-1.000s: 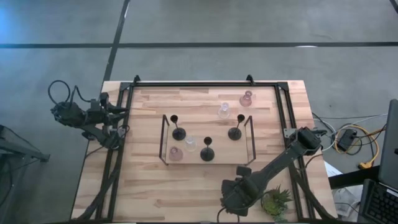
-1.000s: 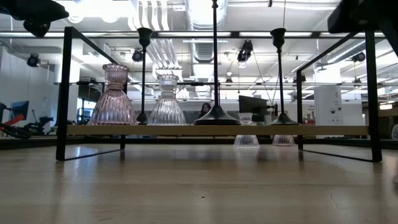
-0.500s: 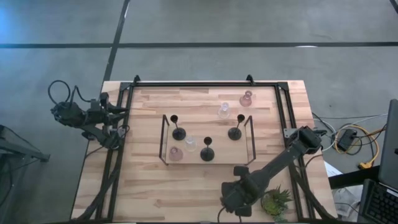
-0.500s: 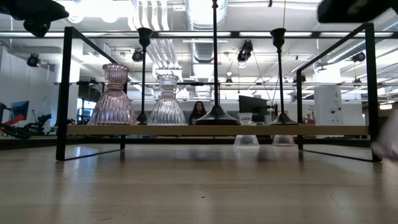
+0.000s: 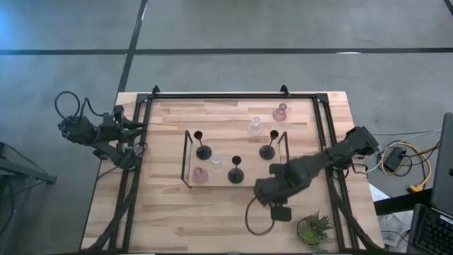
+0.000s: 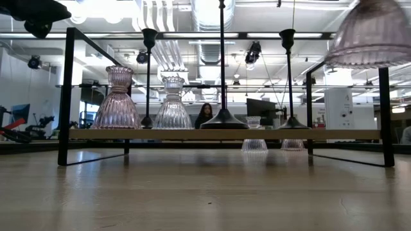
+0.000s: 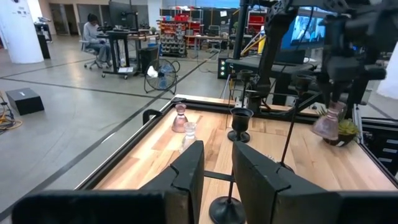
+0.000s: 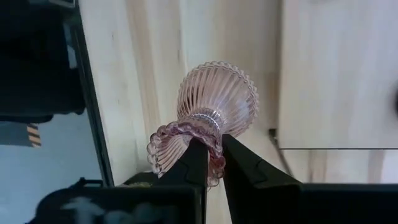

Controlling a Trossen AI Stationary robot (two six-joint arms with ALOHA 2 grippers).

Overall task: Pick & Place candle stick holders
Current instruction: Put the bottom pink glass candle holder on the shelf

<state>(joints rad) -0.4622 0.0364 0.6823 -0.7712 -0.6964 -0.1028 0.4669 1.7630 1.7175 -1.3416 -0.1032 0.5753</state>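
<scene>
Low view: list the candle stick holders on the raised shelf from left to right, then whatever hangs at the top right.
Pink glass holder → clear glass holder → tall black holder → second black holder → at the top right, a pink ribbed glass holder lifted off the table.

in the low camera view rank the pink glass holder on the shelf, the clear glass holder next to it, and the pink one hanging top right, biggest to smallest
1. Ribbed pink glass holder in the right gripper; probably just nearer.
2. Pink holder on shelf.
3. Clear ribbed holder, close to it.
</scene>
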